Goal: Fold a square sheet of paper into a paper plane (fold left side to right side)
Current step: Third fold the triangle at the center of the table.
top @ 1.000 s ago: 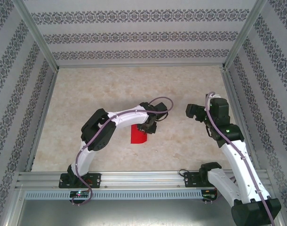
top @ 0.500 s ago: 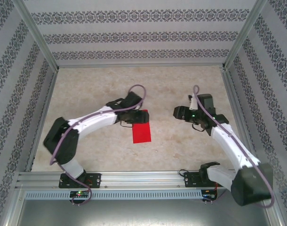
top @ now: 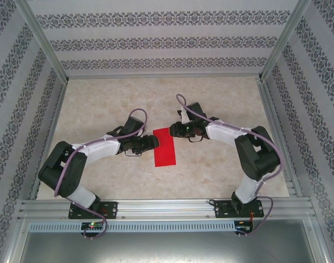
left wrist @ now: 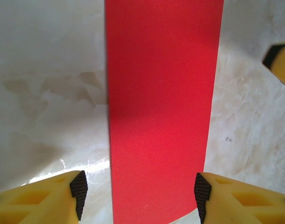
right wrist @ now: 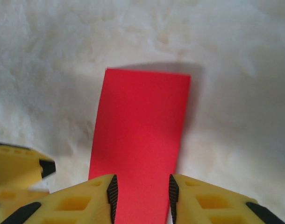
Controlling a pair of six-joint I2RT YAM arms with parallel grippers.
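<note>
The square sheet of paper (top: pixel 164 147) lies flat on the marble tabletop as a narrow red rectangle, its long side running away from the arms. My left gripper (top: pixel 153 143) sits low at its left edge. In the left wrist view the paper (left wrist: pixel 161 102) runs between the wide-open fingers of my left gripper (left wrist: pixel 138 193), which hold nothing. My right gripper (top: pixel 176 130) is at the paper's far right corner. Seen from the right wrist, the paper (right wrist: pixel 140 130) passes under my right gripper (right wrist: pixel 143 196), whose fingers stand apart above it.
Patterned walls and aluminium posts (top: pixel 44 41) enclose the marble table (top: pixel 101 98). A metal rail (top: pixel 167 207) runs along the near edge. The two grippers are close together over the paper; a right fingertip (left wrist: pixel 280 58) shows in the left wrist view.
The right arm has swung in and down toward the paper. The left gripper moved off the paper to its left edge; the right gripper travelled left to its far corner.
</note>
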